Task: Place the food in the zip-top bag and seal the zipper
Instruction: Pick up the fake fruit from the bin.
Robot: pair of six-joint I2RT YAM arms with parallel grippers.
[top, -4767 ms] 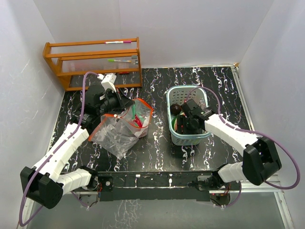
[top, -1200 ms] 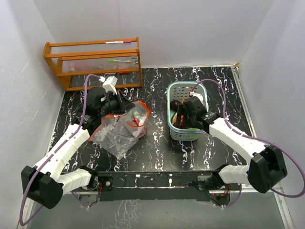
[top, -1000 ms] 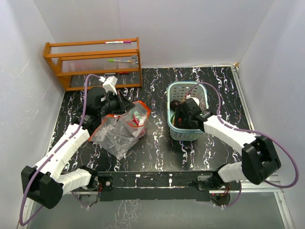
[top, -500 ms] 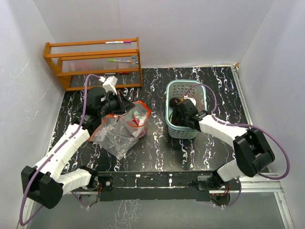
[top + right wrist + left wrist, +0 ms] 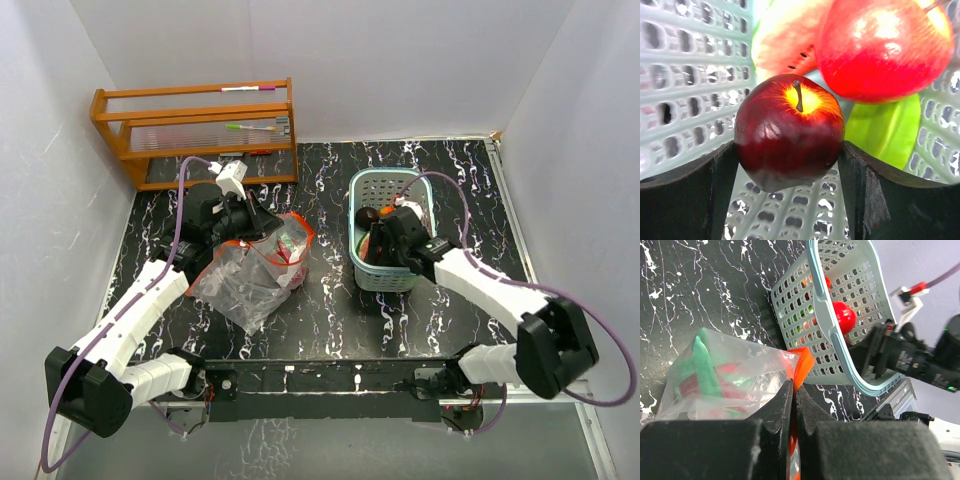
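The clear zip-top bag [image 5: 250,278] lies left of centre with red and green food [image 5: 700,370] inside it. My left gripper [image 5: 792,390] is shut on its red-orange zipper [image 5: 801,365], holding the mouth up beside the basket; it shows in the top view [image 5: 262,225] too. My right gripper [image 5: 790,155] is inside the teal basket [image 5: 368,272], shut on a dark maroon apple [image 5: 790,132]. A red apple [image 5: 885,47], a watermelon slice [image 5: 785,37] and a green piece [image 5: 885,127] lie behind it. In the top view the right gripper [image 5: 378,243] hides most of the basket's contents.
A wooden rack [image 5: 195,128] with pens stands at the back left. White walls enclose the black marbled table [image 5: 320,320] on three sides. The basket [image 5: 860,315] shows in the left wrist view, with a red fruit [image 5: 844,316] inside.
My right gripper has shifted around inside the basket, first left, then back right, and the basket slid slightly. The left arm and bag have stayed put over the last second.
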